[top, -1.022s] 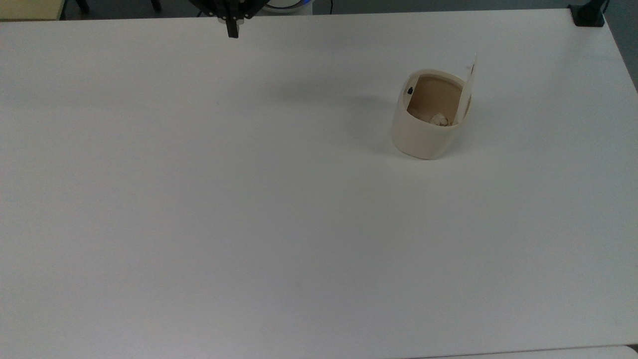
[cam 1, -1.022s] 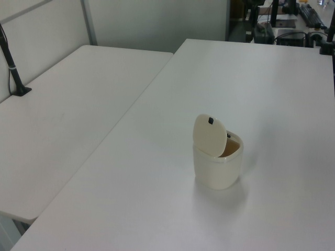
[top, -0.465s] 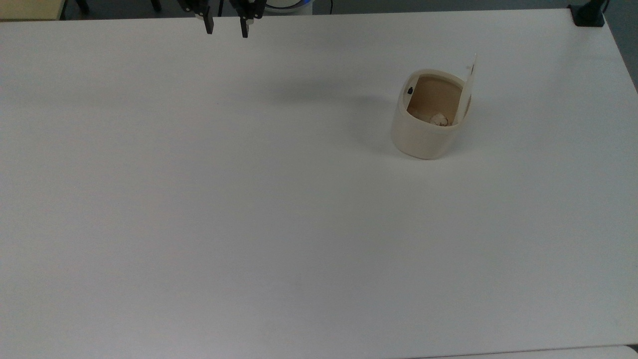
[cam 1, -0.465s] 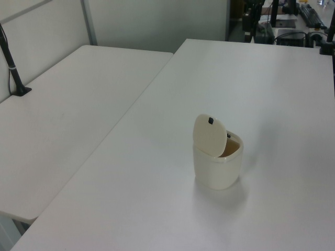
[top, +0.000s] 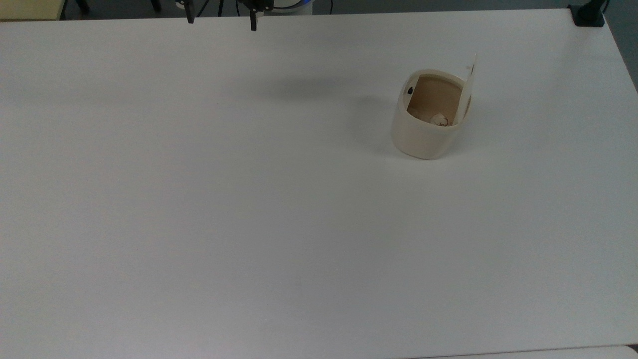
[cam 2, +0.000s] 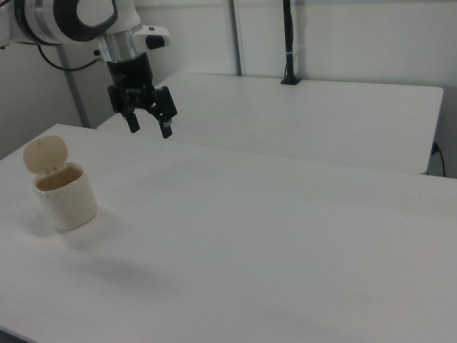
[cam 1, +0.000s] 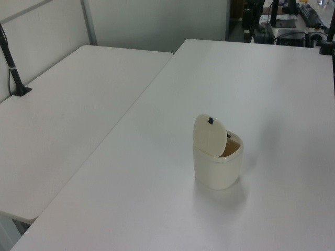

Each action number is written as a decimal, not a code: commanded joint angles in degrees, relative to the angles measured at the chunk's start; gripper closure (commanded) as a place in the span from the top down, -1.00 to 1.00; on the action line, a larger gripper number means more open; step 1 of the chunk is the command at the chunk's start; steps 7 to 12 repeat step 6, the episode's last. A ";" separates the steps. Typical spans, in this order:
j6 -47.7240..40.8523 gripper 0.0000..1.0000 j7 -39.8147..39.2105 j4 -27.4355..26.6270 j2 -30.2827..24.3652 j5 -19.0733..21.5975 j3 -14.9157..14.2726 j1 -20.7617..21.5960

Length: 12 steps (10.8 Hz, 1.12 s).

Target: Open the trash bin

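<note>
White table: trash bin lid up, crumpled scrap inside.

Lab — white tables, camera mounts

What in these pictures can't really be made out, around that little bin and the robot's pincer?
- The pale lump in the trash bin: too small in the top view to say what it is; in the left view the raised lid hides the inside.
- The bin's floor in the right view: hidden by its wall.
- The pincer: its body is cut off by the top view's upper edge.
</note>
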 commanded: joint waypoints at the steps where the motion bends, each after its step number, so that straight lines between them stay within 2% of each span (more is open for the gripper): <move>1: -1.37 1.00 -2.77 -1.02 -1.83 -0.78 0.26 0.17; 12: -1.37 1.00 -3.22 -0.84 -1.83 -0.25 0.18 0.08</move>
